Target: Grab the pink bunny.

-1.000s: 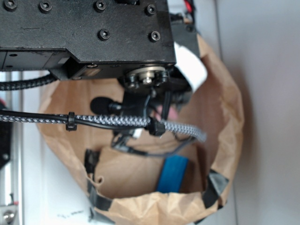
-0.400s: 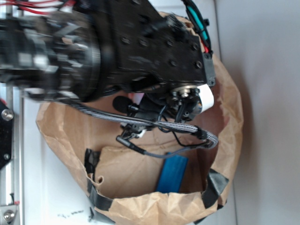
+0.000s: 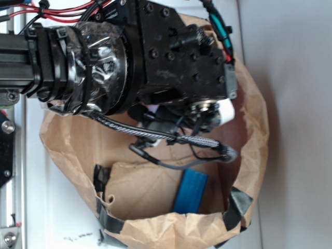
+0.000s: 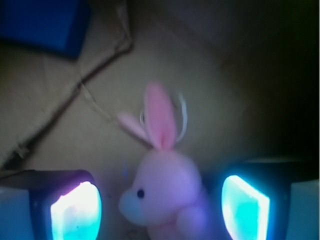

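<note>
The pink bunny (image 4: 167, 192) lies on the brown paper floor of a bag, ears pointing up the wrist view, white snout facing left. My gripper (image 4: 160, 212) is open, its two glowing pads (image 4: 75, 212) standing either side of the bunny's head and body with a gap on each side. In the exterior view the black arm and wrist (image 3: 171, 62) reach down into the paper bag (image 3: 254, 129) and cover the bunny, which does not show there.
A flat blue block (image 3: 190, 192) leans inside the bag near its front wall, also the blue block (image 4: 42, 22) at the top left of the wrist view. A braided cable (image 3: 171, 139) crosses the bag's opening. The bag's crumpled rim surrounds the arm.
The arm has swung and dropped further into the bag; its taped wrist section now fills the upper left. The blue block and bag have not moved.
</note>
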You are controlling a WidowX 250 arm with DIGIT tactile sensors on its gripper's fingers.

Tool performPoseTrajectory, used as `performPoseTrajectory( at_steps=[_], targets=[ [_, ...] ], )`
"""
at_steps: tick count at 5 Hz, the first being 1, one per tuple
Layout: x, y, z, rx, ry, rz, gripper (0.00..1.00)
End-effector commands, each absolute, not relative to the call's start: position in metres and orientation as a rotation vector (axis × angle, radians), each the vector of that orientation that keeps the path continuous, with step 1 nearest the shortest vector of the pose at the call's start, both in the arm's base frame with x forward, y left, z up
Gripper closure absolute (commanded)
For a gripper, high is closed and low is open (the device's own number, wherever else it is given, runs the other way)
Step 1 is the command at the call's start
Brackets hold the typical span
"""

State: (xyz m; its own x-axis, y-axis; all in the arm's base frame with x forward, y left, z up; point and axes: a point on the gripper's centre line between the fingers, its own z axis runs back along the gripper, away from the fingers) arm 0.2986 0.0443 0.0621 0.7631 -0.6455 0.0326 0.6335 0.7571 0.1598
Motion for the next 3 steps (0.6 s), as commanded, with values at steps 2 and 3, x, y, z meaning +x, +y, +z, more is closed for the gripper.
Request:
performPoseTrajectory(
  at_steps=[2,3],
  targets=[
    [0.301,0.050,0.073,0.203,-0.132,-0.693,0.00],
    [0.300,0.040,0.068,0.197,-0.110,-0.720,0.00]
  ],
)
